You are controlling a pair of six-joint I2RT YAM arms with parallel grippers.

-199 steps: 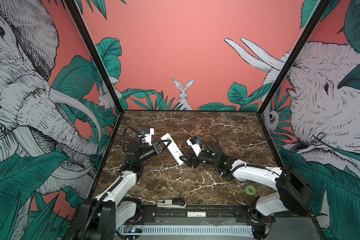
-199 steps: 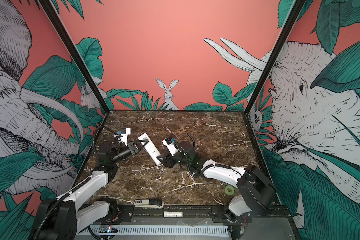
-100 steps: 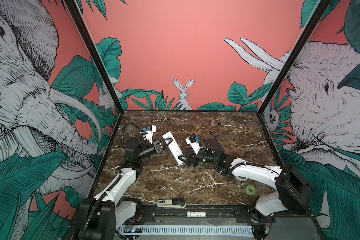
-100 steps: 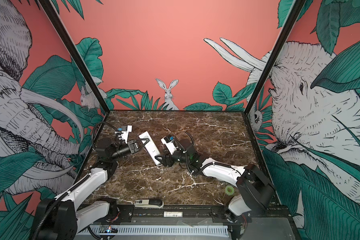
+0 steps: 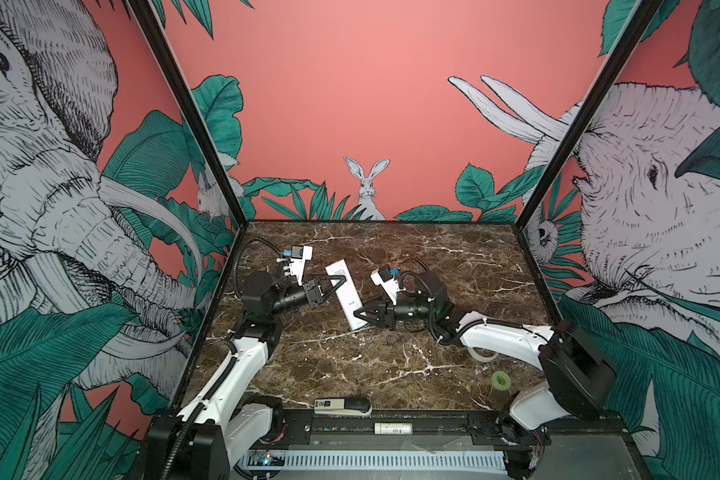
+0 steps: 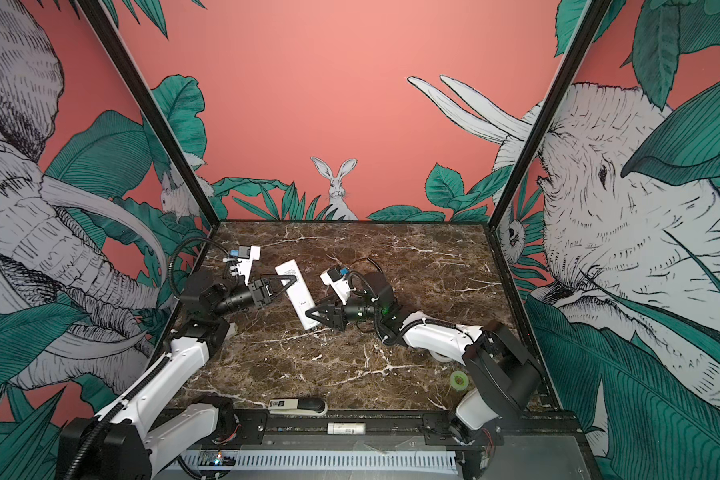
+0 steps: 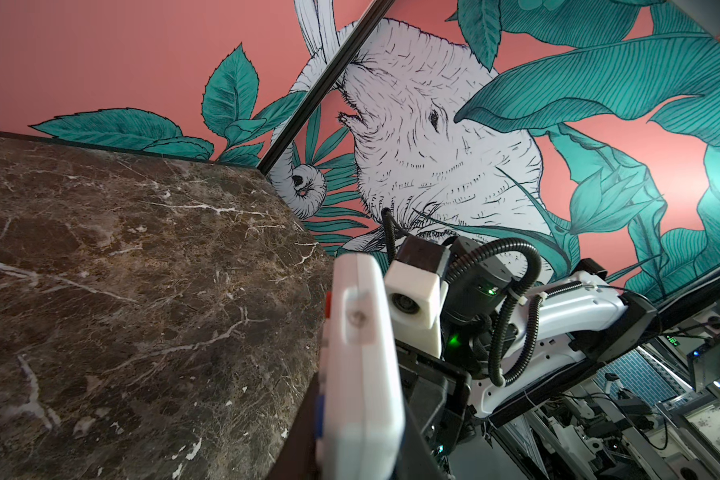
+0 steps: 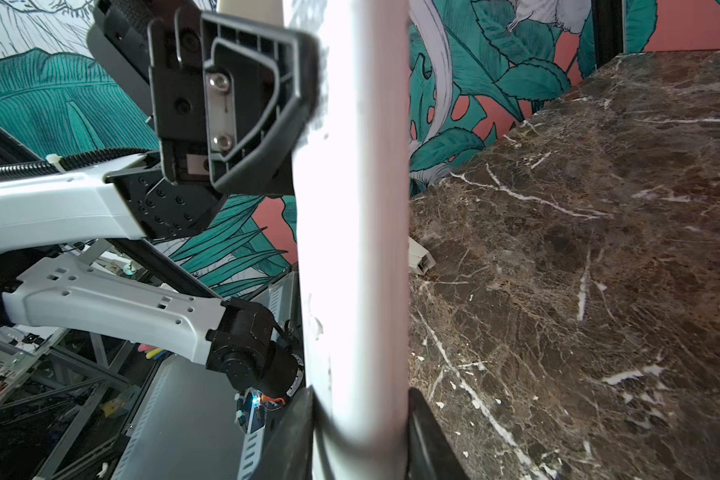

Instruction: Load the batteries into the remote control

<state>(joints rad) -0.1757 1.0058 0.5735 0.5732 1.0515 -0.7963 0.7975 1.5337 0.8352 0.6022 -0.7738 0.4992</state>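
The remote control [image 5: 346, 296] [image 6: 298, 296] is a slim white bar held aslant over the marble between both arms. My left gripper [image 5: 342, 279] [image 6: 295, 279] is shut on its far end, and in the left wrist view the bar [image 7: 362, 374] fills the left gripper [image 7: 360, 449]. My right gripper [image 5: 355, 314] [image 6: 307, 312] is closing around the near end. In the right wrist view both dark fingers [image 8: 296, 440] flank the white bar [image 8: 354, 249]. The batteries are out of view.
A white-and-black stapler [image 5: 341, 405] lies at the table's front edge, with a white labelled tube [image 5: 393, 428] on the rail below it. A green tape roll [image 5: 501, 379] and a clear roll [image 5: 484, 354] sit front right. A small white cover piece [image 8: 418, 257] lies on the marble.
My right gripper has edged in towards the remote's near end and its jaws are closing around it. The left gripper has kept its hold and the remote has been raised and turned.
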